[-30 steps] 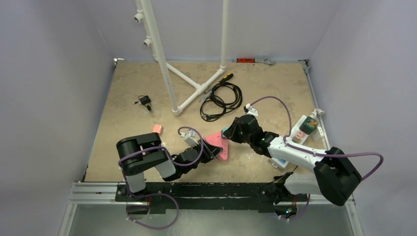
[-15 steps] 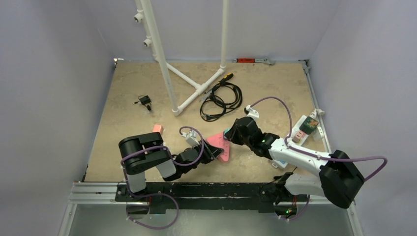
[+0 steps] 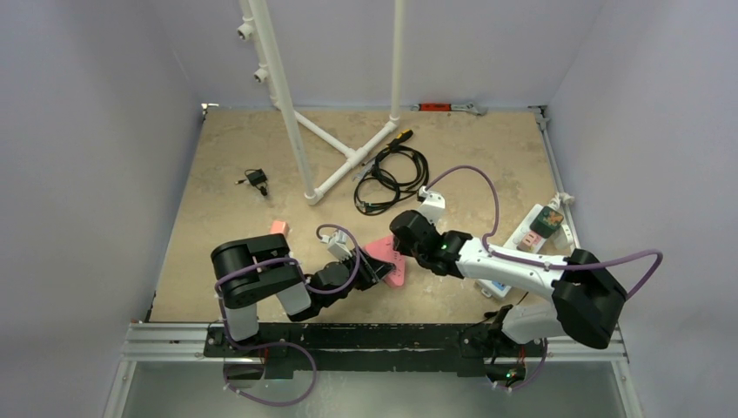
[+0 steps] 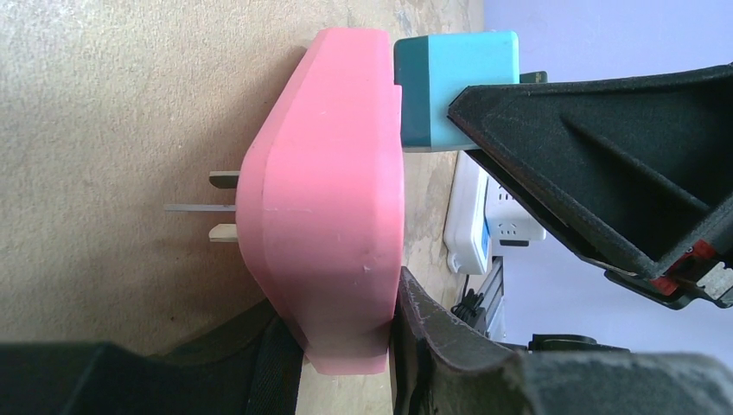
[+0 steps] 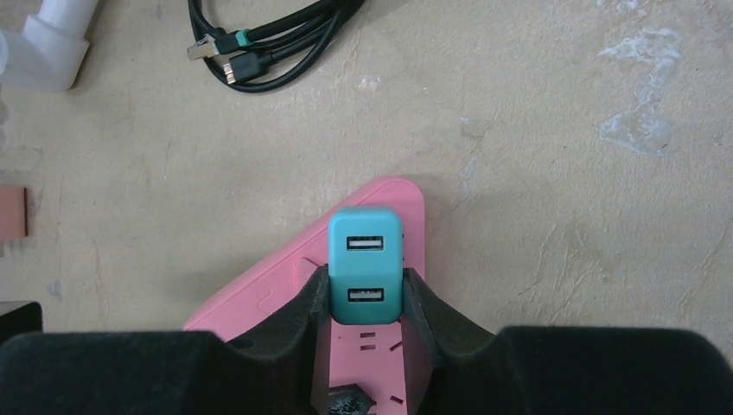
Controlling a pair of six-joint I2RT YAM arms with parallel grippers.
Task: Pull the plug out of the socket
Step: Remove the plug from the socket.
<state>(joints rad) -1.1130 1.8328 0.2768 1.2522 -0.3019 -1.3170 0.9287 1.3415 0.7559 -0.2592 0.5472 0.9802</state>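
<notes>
The right hand [image 5: 366, 278] clamps the teal plug [image 5: 365, 249], seated in the pink socket [image 4: 324, 199] gripped by the left hand [image 4: 346, 347].

The right claw [image 5: 366, 277] pinches the teal plug [image 5: 365, 246] seated on the pink socket [image 5: 259, 303], black cables [image 5: 285, 45] beyond.

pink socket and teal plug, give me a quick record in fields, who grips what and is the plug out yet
pink socket: clamped in the left gripper
teal plug: seated against the socket face, two usb ports showing
right gripper: shut on the teal plug's sides
plug out: not yet
nearby on table: black cables, white power strip
</notes>
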